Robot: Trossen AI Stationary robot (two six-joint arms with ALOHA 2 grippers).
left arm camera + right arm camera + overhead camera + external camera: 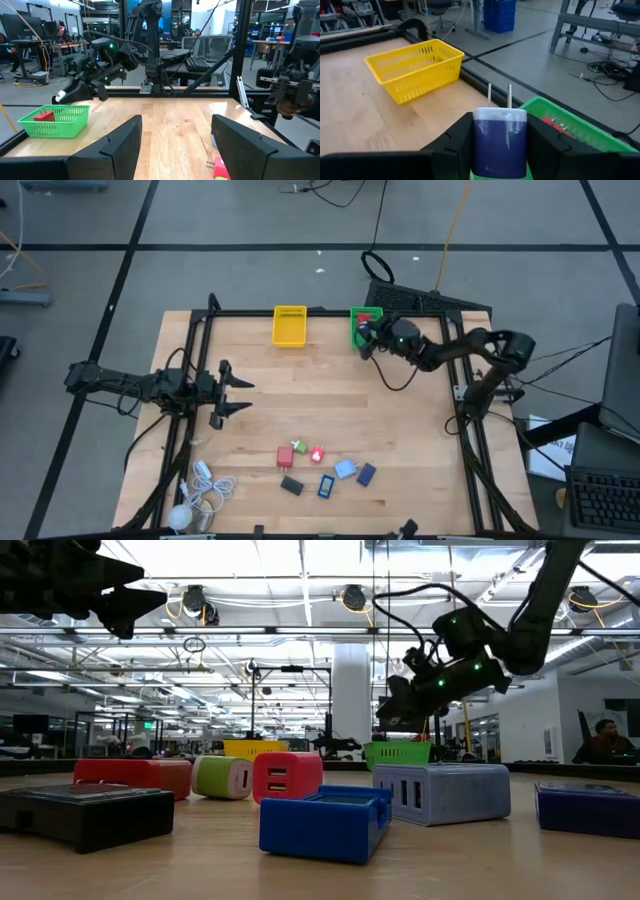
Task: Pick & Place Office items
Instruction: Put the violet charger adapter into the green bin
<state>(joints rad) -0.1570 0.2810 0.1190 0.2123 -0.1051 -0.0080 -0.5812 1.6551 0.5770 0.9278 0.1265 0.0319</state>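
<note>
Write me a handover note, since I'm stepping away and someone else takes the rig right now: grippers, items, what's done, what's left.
Right gripper: jaws shut on a purple plug-in charger, held above the green basket at the table's far edge.
Left gripper: open, empty, waiting over the table's left side.
Done: one red item already lies in the green basket. The yellow basket looks empty.
Left: release the purple charger, then clear the cluster near the front edge: red charger, green charger, grey-blue adapter, blue block, black box and the rest.
</note>
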